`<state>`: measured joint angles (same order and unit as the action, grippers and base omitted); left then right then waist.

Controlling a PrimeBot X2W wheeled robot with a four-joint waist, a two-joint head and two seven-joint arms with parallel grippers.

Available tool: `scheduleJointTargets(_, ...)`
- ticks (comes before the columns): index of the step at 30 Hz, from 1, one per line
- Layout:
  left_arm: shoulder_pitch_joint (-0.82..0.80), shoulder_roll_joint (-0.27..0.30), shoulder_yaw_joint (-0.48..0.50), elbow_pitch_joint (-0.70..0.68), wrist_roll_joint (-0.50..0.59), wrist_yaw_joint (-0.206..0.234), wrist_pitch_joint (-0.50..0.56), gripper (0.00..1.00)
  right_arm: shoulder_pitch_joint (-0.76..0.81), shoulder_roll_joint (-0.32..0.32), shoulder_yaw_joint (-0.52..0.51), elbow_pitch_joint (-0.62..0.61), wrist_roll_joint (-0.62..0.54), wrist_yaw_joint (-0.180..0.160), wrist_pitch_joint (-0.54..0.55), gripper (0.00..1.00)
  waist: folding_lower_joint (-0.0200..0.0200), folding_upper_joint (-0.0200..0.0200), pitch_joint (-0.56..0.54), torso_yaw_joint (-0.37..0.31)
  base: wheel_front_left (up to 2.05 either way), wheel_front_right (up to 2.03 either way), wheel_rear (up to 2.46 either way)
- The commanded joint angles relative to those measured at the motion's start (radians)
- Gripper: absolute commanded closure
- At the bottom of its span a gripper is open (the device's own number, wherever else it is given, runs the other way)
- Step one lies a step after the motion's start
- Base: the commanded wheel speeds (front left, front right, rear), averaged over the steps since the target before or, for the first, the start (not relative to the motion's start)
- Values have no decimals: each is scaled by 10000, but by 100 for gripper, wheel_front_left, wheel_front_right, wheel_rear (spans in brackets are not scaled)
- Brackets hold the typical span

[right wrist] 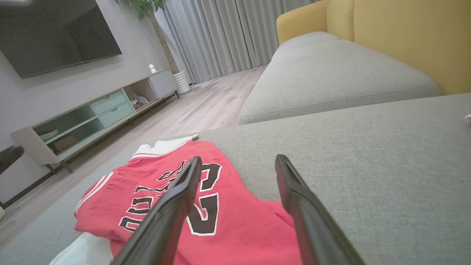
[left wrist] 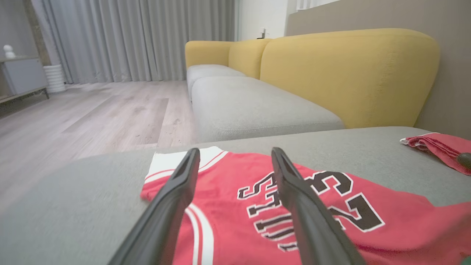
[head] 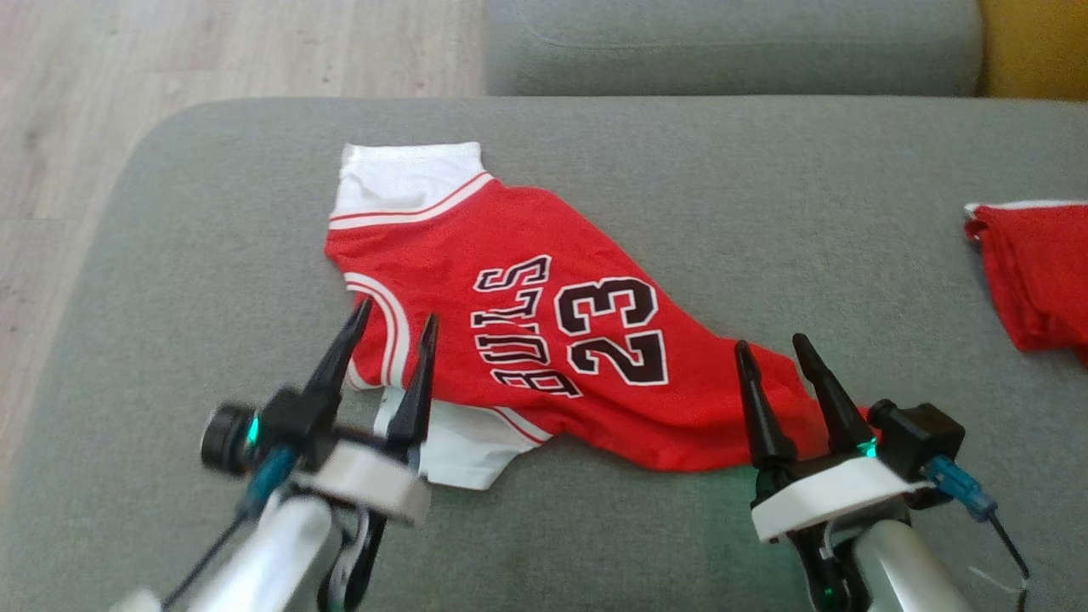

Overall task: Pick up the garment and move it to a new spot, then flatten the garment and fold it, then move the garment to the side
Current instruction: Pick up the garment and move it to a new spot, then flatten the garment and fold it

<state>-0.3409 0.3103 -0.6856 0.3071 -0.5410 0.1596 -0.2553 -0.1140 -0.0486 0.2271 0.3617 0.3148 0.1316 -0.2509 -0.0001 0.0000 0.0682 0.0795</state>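
The garment (head: 544, 340) is a red jersey with white sleeves, black "BULLS" lettering and the number 23. It lies spread on the grey sofa cushion (head: 722, 187), its hem bunched toward the right. My left gripper (head: 398, 321) hovers open over the jersey's neckline, nothing between its fingers (left wrist: 176, 191). My right gripper (head: 773, 347) stands open above the bunched hem, also holding nothing. The jersey (left wrist: 257, 206) spreads beneath the left fingers, and in the right wrist view the jersey (right wrist: 176, 206) lies under and left of that gripper's fingers (right wrist: 294, 198).
A second red cloth (head: 1033, 272) lies at the cushion's right edge. Another grey seat (head: 731, 42) and a yellow backrest (left wrist: 346, 73) lie beyond. Wooden floor (head: 76, 127) borders the cushion on the left. A TV stand (right wrist: 95, 117) stands across the room.
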Motion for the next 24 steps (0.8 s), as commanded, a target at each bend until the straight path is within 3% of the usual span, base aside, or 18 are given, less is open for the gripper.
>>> scheduleJointTargets(1,-207,214,535,-402,86,50,-63,0,-204,-16,200,-373,-108,-9,-109,0,1,0,-96,138,0,0,0)
scheduleJointTargets(8,1411,-162,1599,-999,537,-156,-64,0,-166,-16,282,-387,-187,-9,-109,0,1,0,-84,208,0,0,0)
scheduleJointTargets(17,1051,-493,2143,-804,1221,-760,-64,0,-485,-16,16,-538,-304,-9,-109,0,1,0,289,-200,0,0,0)
scheduleJointTargets(24,972,-1105,2440,-704,1534,-1095,-64,0,-1962,-47,-339,-210,-1430,-9,313,0,1,0,726,258,0,0,0)
